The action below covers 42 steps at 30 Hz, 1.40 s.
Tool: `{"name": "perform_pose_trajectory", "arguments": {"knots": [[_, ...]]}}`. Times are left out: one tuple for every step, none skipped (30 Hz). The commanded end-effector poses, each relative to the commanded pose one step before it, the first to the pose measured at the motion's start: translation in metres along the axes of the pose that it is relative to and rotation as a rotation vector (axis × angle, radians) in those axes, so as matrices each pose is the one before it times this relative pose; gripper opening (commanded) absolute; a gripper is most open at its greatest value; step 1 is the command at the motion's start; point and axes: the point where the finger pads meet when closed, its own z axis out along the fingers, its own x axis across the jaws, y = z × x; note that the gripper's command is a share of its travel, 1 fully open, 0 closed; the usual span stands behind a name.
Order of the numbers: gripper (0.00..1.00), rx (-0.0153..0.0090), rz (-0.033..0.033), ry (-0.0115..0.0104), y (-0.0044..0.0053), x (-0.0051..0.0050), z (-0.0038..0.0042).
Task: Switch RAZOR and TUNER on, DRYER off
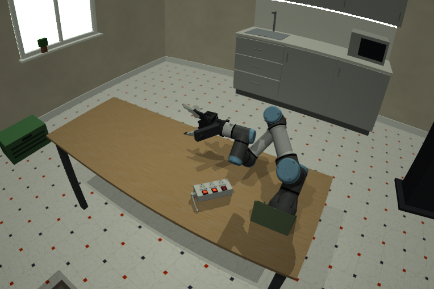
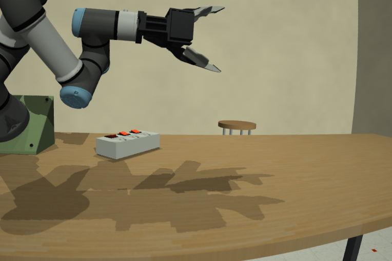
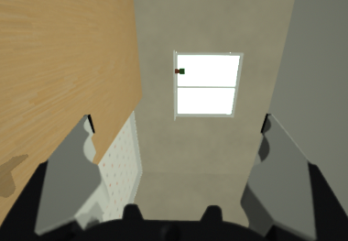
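A white power strip point(image 1: 212, 188) lies the right way up on the wooden table, near the arm's base, with three red rocker switches on top and a short cord at its left end. In the exterior view the power strip point(image 2: 128, 143) shows two switches glowing bright orange and one dark red. The labels are too small to read. My gripper point(image 1: 187, 119) is open and empty, held high above the table and well away from the strip, pointing sideways toward the window. It also shows in the exterior view point(image 2: 218, 39). The wrist view shows only open fingers, the table edge and the window.
The arm's green base mount point(image 1: 273, 217) stands on the table near the strip. A green crate point(image 1: 23, 138) sits on the floor past the table's left end. A round stool point(image 2: 236, 126) stands behind the table.
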Motion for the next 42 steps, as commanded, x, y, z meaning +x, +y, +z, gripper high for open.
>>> {"name": "perform_pose_trajectory", "arguments": {"knots": [[1.0,-0.00027,-0.00037,0.00179,0.000086,0.00086,-0.000117],[1.0,0.00017,-0.00033,-0.00023,-0.00006,-0.00005,0.00002],[1.0,0.00033,-0.00062,-0.00044,-0.000116,-0.0001,0.000039],[1.0,0.00053,-0.00101,-0.00071,-0.000187,-0.00016,0.000062],[1.0,0.00077,-0.00148,-0.00104,-0.000274,-0.00023,0.000091],[1.0,0.00106,-0.00203,-0.00143,-0.000376,-0.00032,0.000124],[1.0,0.00139,-0.00265,-0.00186,-0.000492,-0.00042,0.000161],[1.0,0.00176,-0.00334,-0.00233,-0.000621,-0.00052,0.000202],[1.0,0.00216,-0.0041,-0.00285,-0.000764,-0.00064,0.000246],[1.0,0.00261,-0.00493,-0.0034,-0.000919,-0.00076,0.000293],[1.0,0.00309,-0.00581,-0.00397,-0.001087,-0.00088,0.000341],[1.0,0.00361,-0.00675,-0.00458,-0.001266,-0.00101,0.000392],[1.0,0.00417,-0.00775,-0.0052,-0.001458,-0.00114,0.000443],[1.0,0.00477,-0.0088,-0.00583,-0.001661,-0.00128,0.000494],[1.0,0.0,0.0,0.0,0.0,0.0,0.0],[1.0,0.0,0.0,0.0,0.0,0.0,0.0],[1.0,0.0054,-0.00991,-0.00648,-0.001876,-0.00141,0.000546],[1.0,0.00608,-0.01106,-0.00712,-0.002102,-0.00154,0.000597],[1.0,0.00679,-0.01227,-0.00776,-0.00234,-0.00167,0.000646],[1.0,0.00755,-0.01352,-0.00839,-0.002588,-0.00178,0.000694],[1.0,0.00834,-0.01482,-0.00901,-0.002847,-0.0019,0.000739],[1.0,0.00918,-0.01617,-0.0096,-0.003116,-0.002,0.000782],[1.0,0.01005,-0.01756,-0.01016,-0.003394,-0.00209,0.000821],[1.0,0.01096,-0.019,-0.01069,-0.003681,-0.00216,0.000855],[1.0,0.01191,-0.02048,-0.01118,-0.003975,-0.00222,0.000886],[1.0,0.01289,-0.022,-0.01162,-0.004276,-0.00226,0.000911],[1.0,0.0139,-0.02356,-0.012,-0.004581,-0.00229,0.000931],[1.0,0.01494,-0.02516,-0.01233,-0.00489,-0.00229,0.000945],[1.0,0.016,-0.0268,-0.01259,-0.005201,-0.00227,0.000953],[1.0,0.01708,-0.02848,-0.01278,-0.00551,-0.00223,0.000954],[1.0,0.01817,-0.03019,-0.0129,-0.005817,-0.00217,0.000948],[1.0,0.0,0.0,0.0,0.0,0.0,0.0],[1.0,0.0,0.0,0.0,0.0,0.0,0.0],[1.0,0.01926,-0.03192,-0.01293,-0.006119,-0.00208,0.000935],[1.0,0.02036,-0.03369,-0.01289,-0.006412,-0.00197,0.000916],[1.0,0.02144,-0.03547,-0.01277,-0.006696,-0.00183,0.000888],[1.0,0.02251,-0.03728,-0.01256,-0.006966,-0.00167,0.000854],[1.0,0.02356,-0.0391,-0.01227,-0.00722,-0.00148,0.000812],[1.0,0.02457,-0.04093,-0.0119,-0.007456,-0.00127,0.000763],[1.0,0.02554,-0.04277,-0.01144,-0.00767,-0.00104,0.000707],[1.0,0.02646,-0.04461,-0.01091,-0.007861,-0.00079,0.000643],[1.0,0.0,0.0,0.0,0.0,0.0,0.0]]}}
